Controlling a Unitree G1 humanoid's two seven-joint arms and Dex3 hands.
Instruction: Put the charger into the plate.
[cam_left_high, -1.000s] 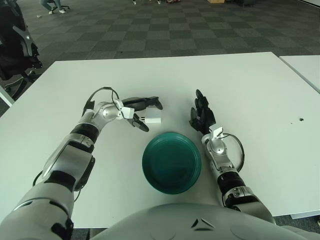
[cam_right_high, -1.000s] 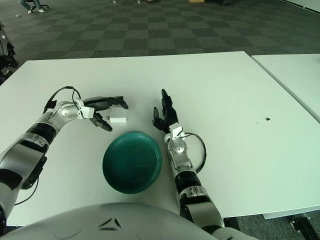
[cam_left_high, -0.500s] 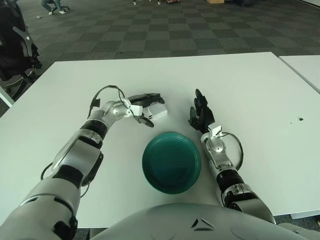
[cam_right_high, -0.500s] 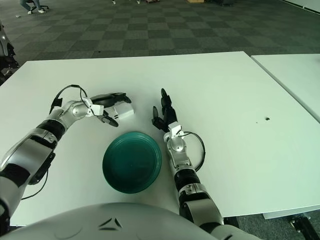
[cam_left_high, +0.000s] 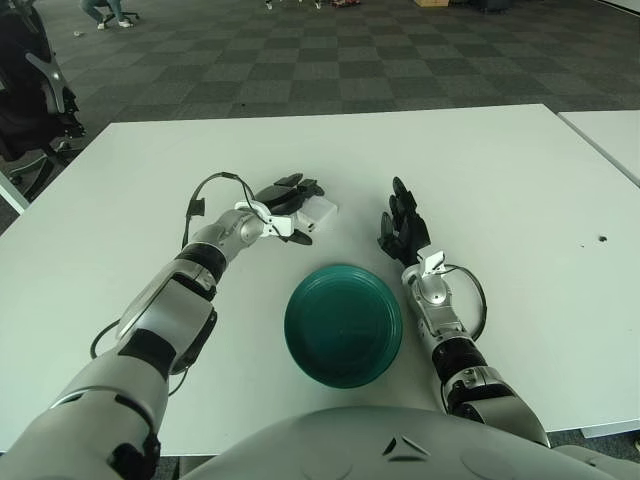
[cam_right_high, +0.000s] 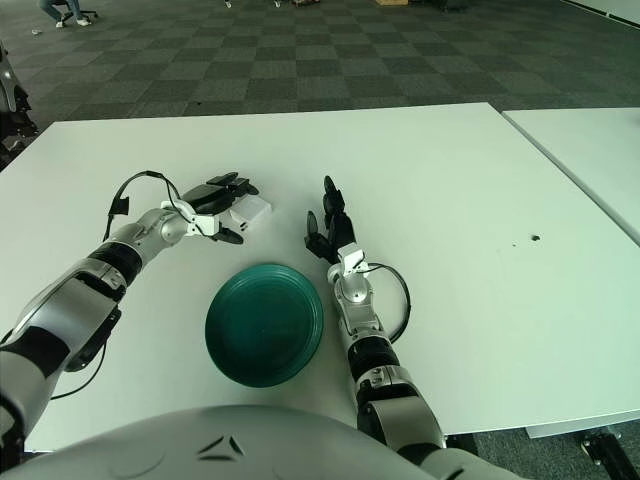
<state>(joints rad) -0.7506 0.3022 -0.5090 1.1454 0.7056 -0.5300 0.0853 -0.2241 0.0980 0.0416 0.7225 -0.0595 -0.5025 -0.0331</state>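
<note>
A white table (cam_left_high: 500, 170) stands on grey checkered carpet (cam_left_high: 300, 60), a second table (cam_left_high: 610, 135) beside it.

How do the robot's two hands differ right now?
The left hand reaches out past the green plate with its fingers open at the white charger; the right hand holds nothing. The left hand's fingers lie level and point sideways toward the right hand, while the right hand's point up and away, spread. Both have dark fingers and sit beyond the plate over the white table.

Right hand (cam_left_high: 403, 228) flanks plate (cam_left_high: 343, 323) — bare table (cam_left_high: 520, 180) elsewhere.
</note>
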